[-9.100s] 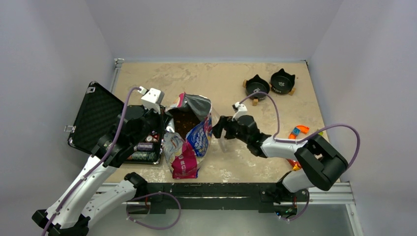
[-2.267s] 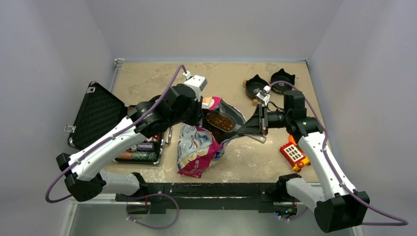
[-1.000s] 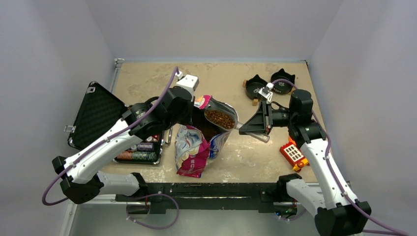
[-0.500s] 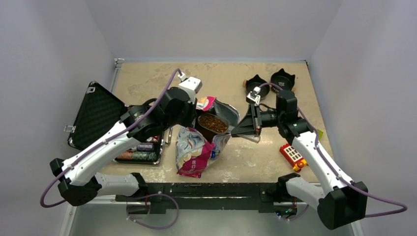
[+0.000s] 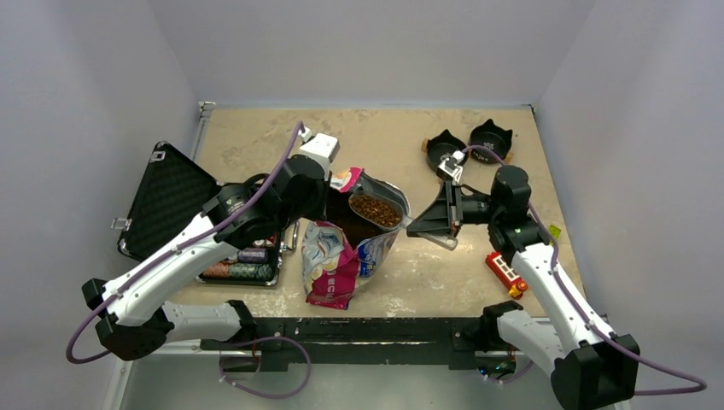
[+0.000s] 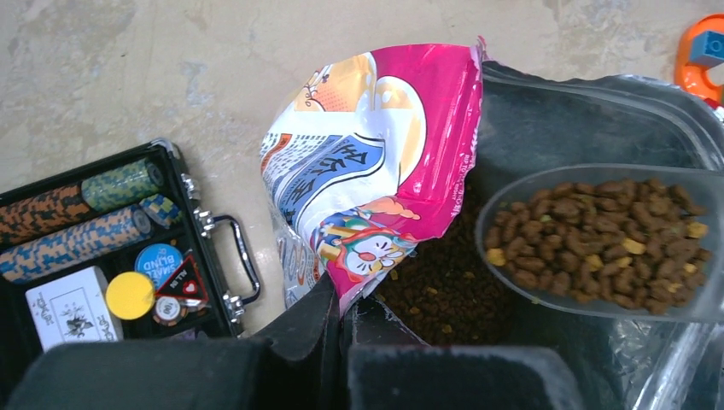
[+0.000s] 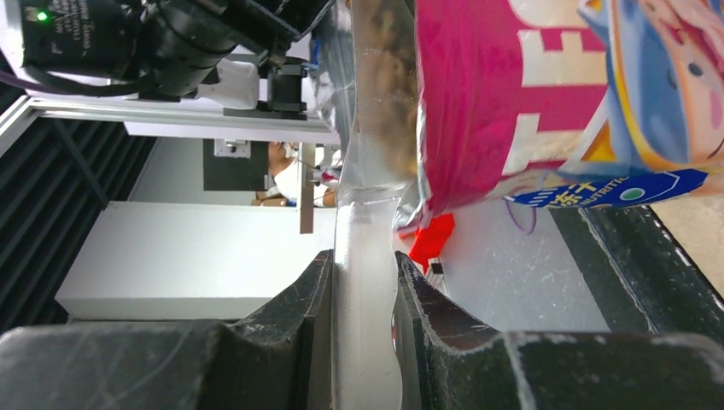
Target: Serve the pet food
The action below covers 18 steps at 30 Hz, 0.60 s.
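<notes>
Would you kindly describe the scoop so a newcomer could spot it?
Start at the pink cartoon bag in the middle. Over its open mouth is a clear plastic scoop, gripped by the right claw. Nothing else there is transparent and filled with brown kibble.

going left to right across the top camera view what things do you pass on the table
black case → pet food bag → first black bowl → second black bowl
</notes>
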### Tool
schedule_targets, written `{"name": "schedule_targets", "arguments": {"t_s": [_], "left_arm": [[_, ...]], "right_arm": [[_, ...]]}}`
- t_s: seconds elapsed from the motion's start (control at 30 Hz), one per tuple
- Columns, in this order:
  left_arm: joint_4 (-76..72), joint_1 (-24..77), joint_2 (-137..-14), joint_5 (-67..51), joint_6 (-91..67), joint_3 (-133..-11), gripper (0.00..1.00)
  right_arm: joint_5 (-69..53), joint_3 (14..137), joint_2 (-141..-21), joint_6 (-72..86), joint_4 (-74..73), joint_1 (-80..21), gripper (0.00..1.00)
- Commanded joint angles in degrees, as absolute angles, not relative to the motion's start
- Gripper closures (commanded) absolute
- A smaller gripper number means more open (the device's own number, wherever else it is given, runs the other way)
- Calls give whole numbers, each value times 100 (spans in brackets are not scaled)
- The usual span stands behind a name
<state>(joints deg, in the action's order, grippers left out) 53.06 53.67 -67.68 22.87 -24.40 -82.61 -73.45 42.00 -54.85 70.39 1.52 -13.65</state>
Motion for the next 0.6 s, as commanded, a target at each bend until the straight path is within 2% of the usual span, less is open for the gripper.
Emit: {"name": "schedule_targets", "arguments": {"t_s": [0.0,0.3,0.57], "left_arm": [[4648,5414,-6308,3132,-2465,-8850,100],[4681,5414,-6229,3234,-2503,-8663,100],[4699,5414,-6129,2946,-2434,-8543,100]], "right_arm": [[-7618,4126,-5113,7783,1059,-1295,100],[-7638,4536,-5003,8665,1576,-976,100],[-7392,5710,-5990,8719,1727,-395,100]]}}
